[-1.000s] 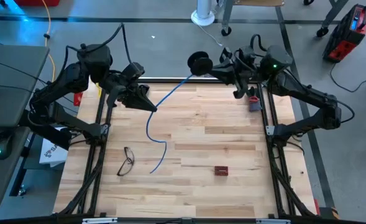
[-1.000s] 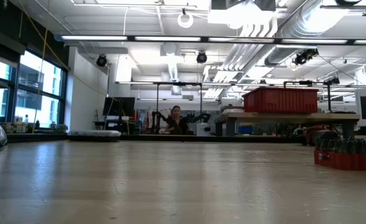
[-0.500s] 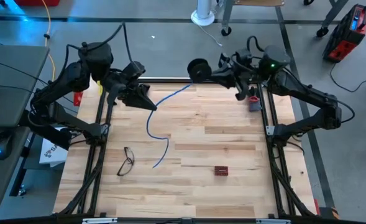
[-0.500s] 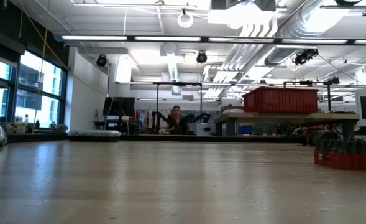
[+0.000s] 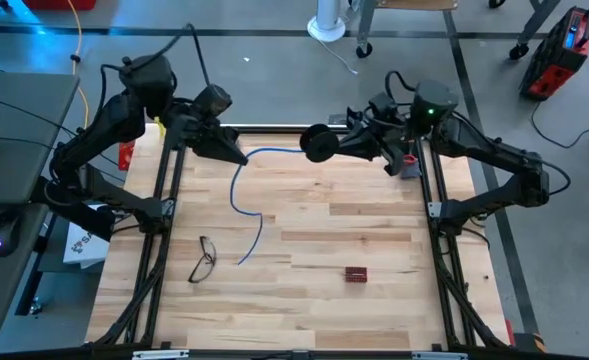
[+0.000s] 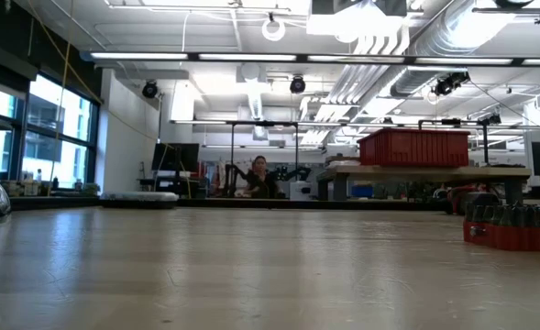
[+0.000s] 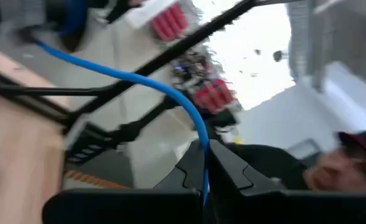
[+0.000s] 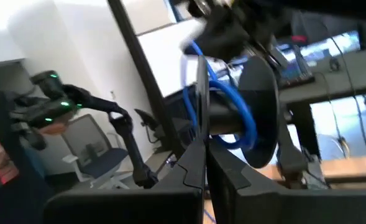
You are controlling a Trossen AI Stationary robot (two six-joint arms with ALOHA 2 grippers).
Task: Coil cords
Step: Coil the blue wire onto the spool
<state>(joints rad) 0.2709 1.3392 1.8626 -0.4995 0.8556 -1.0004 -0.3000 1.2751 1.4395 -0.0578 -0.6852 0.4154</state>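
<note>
The cord is a thin blue cable [image 5: 244, 200]. Part of it is wound on a dark round reel [image 5: 317, 143] over the table's far edge. My right gripper [image 5: 336, 146] is shut on the reel. From there the cable runs about level to my left gripper [image 5: 240, 158], which is shut on it. Below that gripper it drops in a slack wavy tail that ends [image 5: 240, 262] beside the eyeglasses [image 5: 203, 258]. In the right wrist view blue turns [image 8: 245, 118] wrap the hub between the two discs. My left gripper pinches the cable between its two fingertips at a point partway along it [image 7: 204, 144]. The gripper points level from the table's left. One stretch [image 7: 120, 74] leads off toward the reel, and the rest hangs slack below. My right gripper pinches the rim of one thin disc of the reel [image 8: 200, 140] between its fingers. It comes level from the table's right. The reel is lifted clear of the table and stands on edge.
A small red block [image 5: 355, 273] lies on the wooden table [image 5: 374, 210] right of the middle, toward the near edge. It shows at the right of the low view [image 6: 512, 229]. Dark frame rails [image 5: 162, 200] run along the table's left and right sides.
My right gripper has brought the reel from beyond the far edge toward the table and down, turning it. My left gripper has moved a little toward the far edge. The stretch between them now runs about level. The hanging tail has been drawn toward the far edge.
</note>
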